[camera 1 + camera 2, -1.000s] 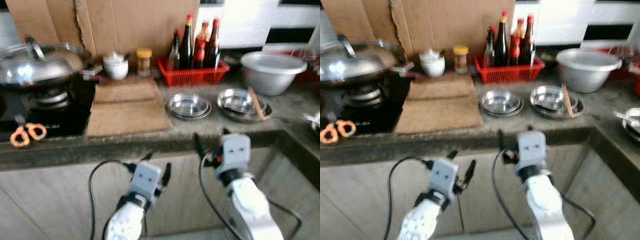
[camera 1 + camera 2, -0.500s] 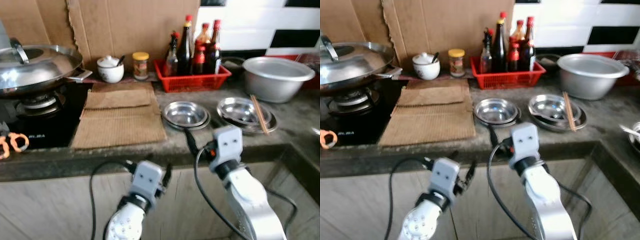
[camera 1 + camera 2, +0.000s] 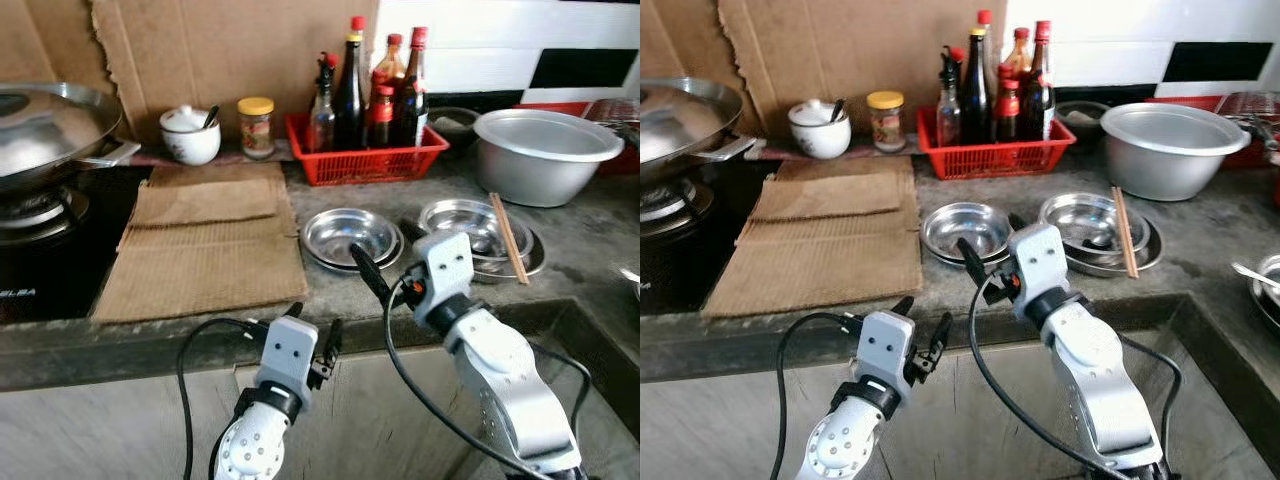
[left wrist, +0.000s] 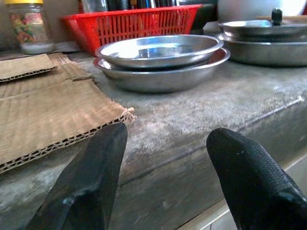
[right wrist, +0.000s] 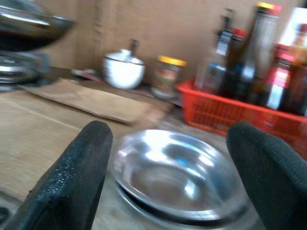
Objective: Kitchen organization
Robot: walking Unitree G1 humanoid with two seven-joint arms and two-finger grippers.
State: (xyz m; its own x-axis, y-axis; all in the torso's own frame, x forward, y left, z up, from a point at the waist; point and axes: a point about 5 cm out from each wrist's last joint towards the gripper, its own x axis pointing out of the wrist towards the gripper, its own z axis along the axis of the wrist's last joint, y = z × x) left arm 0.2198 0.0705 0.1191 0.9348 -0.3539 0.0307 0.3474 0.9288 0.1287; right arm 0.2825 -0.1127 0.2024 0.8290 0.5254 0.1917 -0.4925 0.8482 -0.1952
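Right arm: raised and reaching forward, silver forearm angled up from the lower right.
Right gripper [image 3: 385, 262]: fingers spread wide apart, holding nothing.
Left arm: low, forearm rising from the bottom edge.
Left gripper [image 3: 312, 335]: pointing forward, fingers [image 4: 86, 187] parted, holding nothing.

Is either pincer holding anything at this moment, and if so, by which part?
Nothing is held. The right pincer is open just before the steel dish; the left pincer is open below the counter edge.
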